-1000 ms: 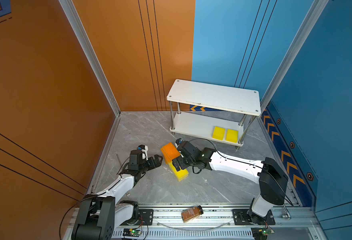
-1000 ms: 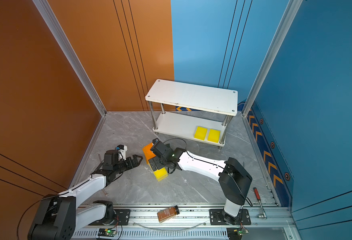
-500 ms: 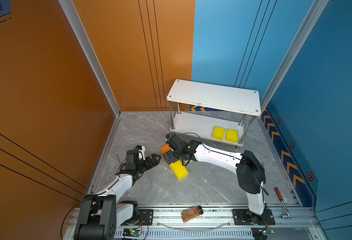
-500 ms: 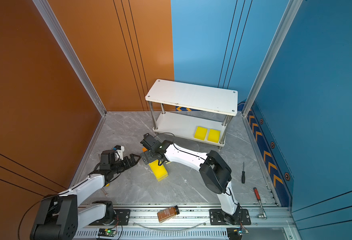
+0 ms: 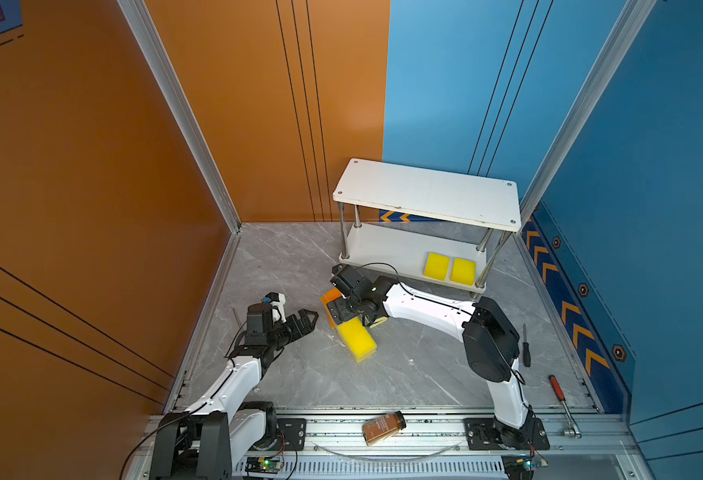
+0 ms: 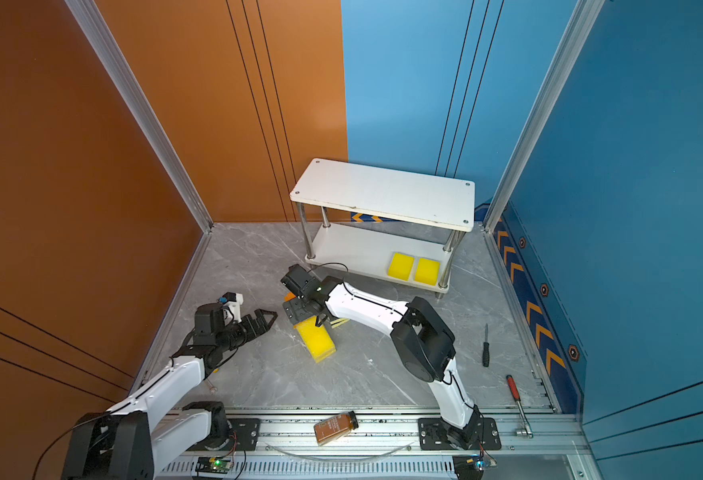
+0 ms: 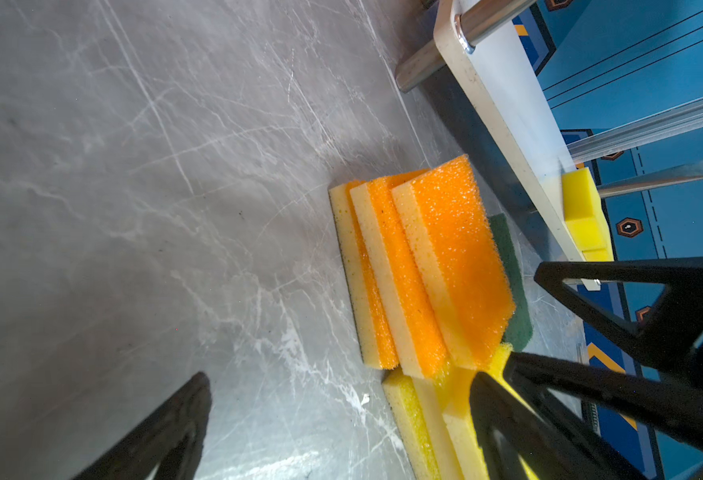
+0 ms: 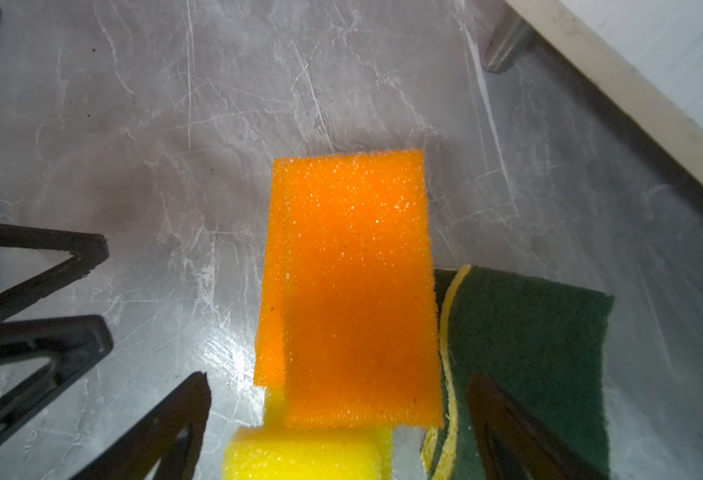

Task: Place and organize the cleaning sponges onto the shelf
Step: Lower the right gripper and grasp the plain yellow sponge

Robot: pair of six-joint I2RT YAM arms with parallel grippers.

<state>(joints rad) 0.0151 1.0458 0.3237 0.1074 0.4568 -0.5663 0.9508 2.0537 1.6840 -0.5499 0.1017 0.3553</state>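
A pile of cleaning sponges lies on the floor in front of the shelf (image 5: 424, 191). It holds orange-topped sponges (image 8: 354, 291) stacked flat, all-yellow sponges (image 5: 357, 338) and a green-topped sponge (image 8: 528, 353). My right gripper (image 8: 341, 432) hangs open over the pile, a finger on each side of the orange stack and clear of it. My left gripper (image 5: 306, 322) is open just left of the pile, empty. Two yellow sponges (image 5: 437, 264) (image 5: 462, 271) lie side by side on the lower tier.
A brown bottle (image 5: 384, 427) lies on the front rail. A black screwdriver (image 5: 526, 345) and a red-handled tool (image 5: 559, 395) lie on the floor at the right. A thin rod (image 5: 237, 320) lies by the left wall. The shelf's top board is bare.
My right gripper has shifted left over the orange stack, covering most of it in the top views, and its elbow has drawn back. The left gripper has barely moved.
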